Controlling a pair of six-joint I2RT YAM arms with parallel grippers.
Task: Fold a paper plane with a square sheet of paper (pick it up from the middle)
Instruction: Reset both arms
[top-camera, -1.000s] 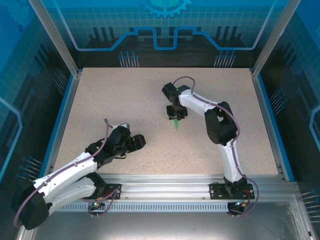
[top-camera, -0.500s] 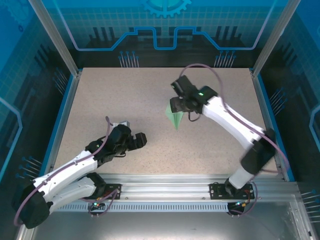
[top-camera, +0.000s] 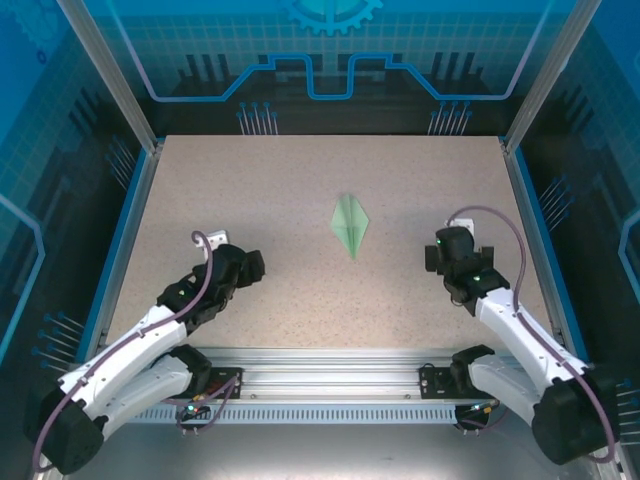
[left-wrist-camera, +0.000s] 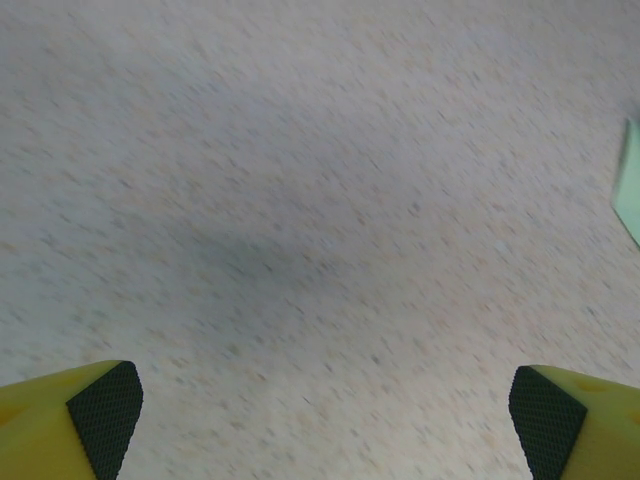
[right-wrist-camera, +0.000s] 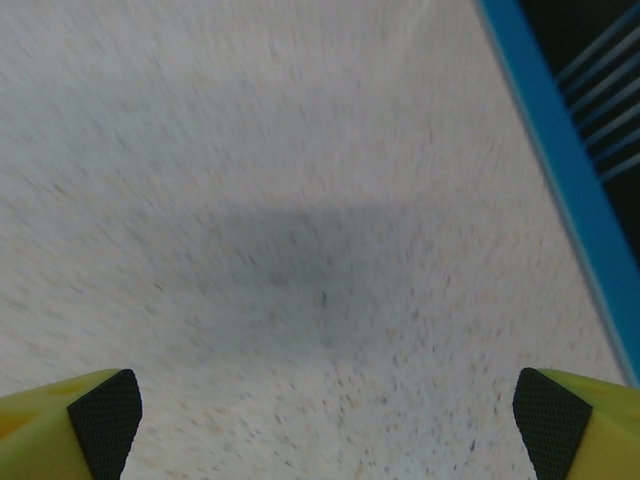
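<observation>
In the top external view, we locate the paper plane (top-camera: 350, 225) lying flat on the desk (top-camera: 250, 190), just right of the frame centre. It is pale mint green and kite-shaped. Its long axis runs up and down the frame, its sharper tip points toward the bottom edge, and a centre crease runs along its length. Nothing touches it.

We find the left claw (top-camera: 245, 265) over the lower left part of the desk, well apart from the plane. In the left wrist view, the left claw (left-wrist-camera: 325, 410) has its two fingers spread wide. The black pads (left-wrist-camera: 105, 415) sit at the bottom corners of the frame, and bare speckled desk surface shows between them. A thin strip of pale green, the paper plane (left-wrist-camera: 630, 185), enters at the right edge of that frame, above the middle. The picture is slightly blurred, so we cannot read finer detail on it.

We find the right claw (top-camera: 447, 250) over the lower right part of the desk, also well apart from the plane. In the right wrist view, the right claw (right-wrist-camera: 325, 410) is likewise spread wide, with bare desk between its fingers. The blue border (right-wrist-camera: 560, 170) of the desk crosses the upper right of that frame.

Both arm bases stand on the metal rail (top-camera: 340, 365) along the bottom of the top view.
</observation>
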